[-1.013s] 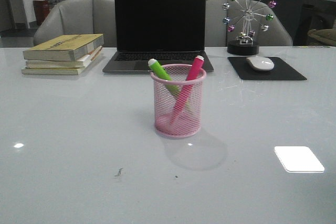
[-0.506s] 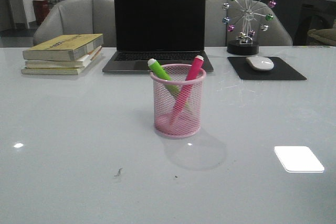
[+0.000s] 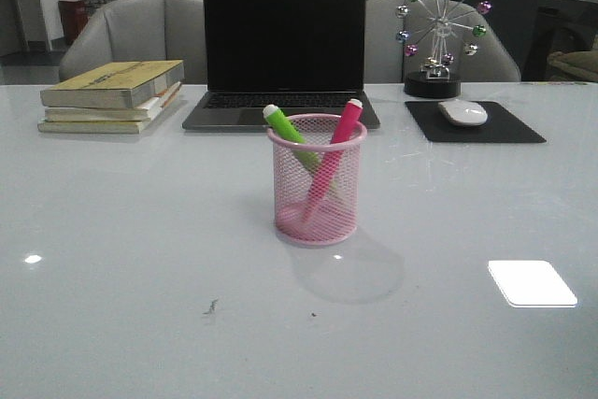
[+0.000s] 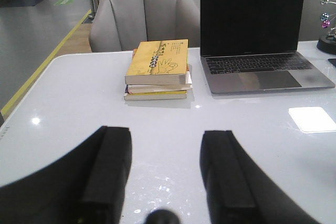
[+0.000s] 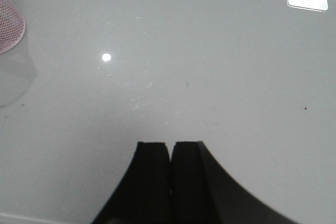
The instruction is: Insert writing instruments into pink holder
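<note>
The pink holder [image 3: 317, 181] stands upright on the white table in the middle of the front view. Inside it lean the lime green marker [image 3: 289, 128], tipped left, and the pink marker [image 3: 341, 134], tipped right, crossing each other with their whitish caps above the rim. A sliver of the holder [image 5: 9, 22] shows at the edge of the right wrist view. My left gripper [image 4: 166, 141] is open over bare table with nothing between its fingers. My right gripper [image 5: 171, 146] is shut and empty above the table. Neither gripper appears in the front view.
A dark laptop [image 3: 284, 51] stands behind the holder. A stack of books [image 3: 114, 95] lies at the back left. At the back right a white mouse [image 3: 462, 113] rests on a black pad [image 3: 475, 122], behind it a ball ornament [image 3: 437, 33]. Grey chairs line the far edge.
</note>
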Motion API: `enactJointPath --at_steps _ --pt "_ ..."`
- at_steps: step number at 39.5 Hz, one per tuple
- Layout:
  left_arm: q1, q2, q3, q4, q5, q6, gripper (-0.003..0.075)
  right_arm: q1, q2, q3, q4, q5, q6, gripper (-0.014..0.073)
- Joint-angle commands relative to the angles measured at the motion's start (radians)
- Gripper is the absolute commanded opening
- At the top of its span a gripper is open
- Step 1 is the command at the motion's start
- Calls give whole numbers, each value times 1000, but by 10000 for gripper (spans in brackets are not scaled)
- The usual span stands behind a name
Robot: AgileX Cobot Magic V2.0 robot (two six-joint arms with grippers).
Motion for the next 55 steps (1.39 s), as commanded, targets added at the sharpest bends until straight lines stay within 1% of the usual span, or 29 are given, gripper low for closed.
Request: enactJointPath --at_steps 1,6,22,26,34,38,43,47,50,55 --pt "1 2 -30 -13 -86 -3 384 -6 -6 -27 -1 -64 -9 53" --pt "1 2 -30 -13 -86 -3 384 -6 -6 -27 5 -88 -9 50" --pt "1 2 -30 -13 -86 -3 384 -6 -6 -27 9 -85 -9 50" --pt "1 2 -30 -13 -86 -3 384 -6 -6 -27 14 -104 -9 50" --pt "1 2 -30 -13 -86 -3 384 -3 -22 -27 112 -216 -8 50" --pt "1 2 -30 -13 -86 -3 384 17 -50 -27 135 -282 -8 50" --pt "1 2 -30 -13 -86 -3 384 79 -108 -27 136 -374 -7 50" --pt "1 2 -30 -13 -86 -3 384 109 -154 -27 135 -420 -7 50" --pt "1 2 -30 -13 -86 -3 384 114 -189 -27 124 -422 -8 50" --pt "1 2 -30 -13 -86 -3 384 114 -270 -16 65 -401 -8 50"
